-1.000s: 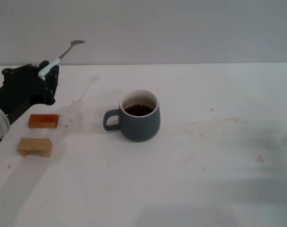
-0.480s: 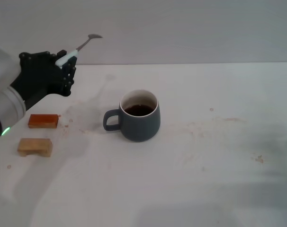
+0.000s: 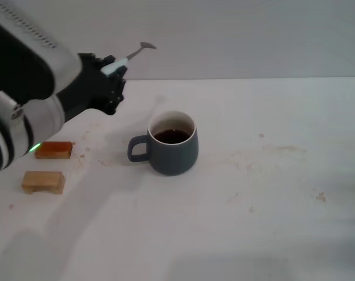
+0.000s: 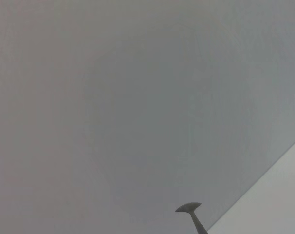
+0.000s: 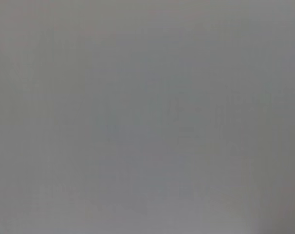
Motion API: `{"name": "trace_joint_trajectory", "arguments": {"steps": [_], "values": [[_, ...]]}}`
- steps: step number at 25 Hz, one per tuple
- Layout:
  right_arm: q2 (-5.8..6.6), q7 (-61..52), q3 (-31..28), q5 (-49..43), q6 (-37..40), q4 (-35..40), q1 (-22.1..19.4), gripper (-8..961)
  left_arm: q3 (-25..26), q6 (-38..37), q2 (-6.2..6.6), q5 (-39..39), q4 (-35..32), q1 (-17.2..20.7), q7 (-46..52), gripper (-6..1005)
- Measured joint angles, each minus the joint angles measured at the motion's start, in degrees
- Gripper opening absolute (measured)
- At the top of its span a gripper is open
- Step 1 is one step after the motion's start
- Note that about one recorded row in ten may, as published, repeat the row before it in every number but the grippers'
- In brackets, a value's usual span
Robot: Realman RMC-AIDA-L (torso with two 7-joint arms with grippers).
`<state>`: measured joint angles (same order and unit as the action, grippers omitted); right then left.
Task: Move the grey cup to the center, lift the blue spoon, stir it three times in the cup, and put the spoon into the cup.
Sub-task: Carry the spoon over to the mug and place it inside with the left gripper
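The grey cup (image 3: 173,144) stands upright near the middle of the white table, its handle pointing to my left and dark liquid inside. My left gripper (image 3: 111,77) is shut on the blue spoon (image 3: 129,57). It holds the spoon in the air to the left of the cup and farther back, above the cup's rim. The pale handle sits in the fingers and the metal bowl points up and to the right. The spoon's bowl also shows in the left wrist view (image 4: 189,208). The right gripper is out of view.
An orange-brown block (image 3: 53,150) and a tan block (image 3: 43,182) lie on the table (image 3: 271,205) at the left, below my left arm. Faint stains mark the table right of the cup. The right wrist view shows only plain grey.
My left gripper has carried the spoon up and to the right, from the far left toward the cup. The cup and the blocks have not moved.
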<state>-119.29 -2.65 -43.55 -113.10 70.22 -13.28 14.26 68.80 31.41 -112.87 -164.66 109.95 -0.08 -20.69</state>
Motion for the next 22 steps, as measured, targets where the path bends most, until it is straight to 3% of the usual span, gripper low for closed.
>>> {"name": "trace_joint_trajectory", "arguments": {"steps": [3,4,5,13,22], "values": [[0.01,-0.08,-0.15,0.0,0.0,0.57,-0.21,-2,0.0,0.0,0.0,0.0,0.0,0.0,0.0,175],[0.02,-0.19,-0.24,0.0,0.0,0.76,-0.35,-2,0.68,1.58,-1.32,0.08,0.34,-0.5,-1.41,175],[0.02,-0.3,-0.59,0.0,-0.01,0.92,-0.6,-2,2.71,8.36,-4.46,0.24,0.65,-3.18,-5.03,175],[0.03,-0.32,-1.68,0.0,-0.05,1.7,-1.4,-2,3.43,19.57,-4.9,0.6,2.16,-8.05,-5.97,175],[-0.03,-0.38,-2.42,0.0,-0.26,2.47,-1.51,-2,4.23,28.12,-4.94,-0.69,5.01,-9.03,-6.11,175]]}}
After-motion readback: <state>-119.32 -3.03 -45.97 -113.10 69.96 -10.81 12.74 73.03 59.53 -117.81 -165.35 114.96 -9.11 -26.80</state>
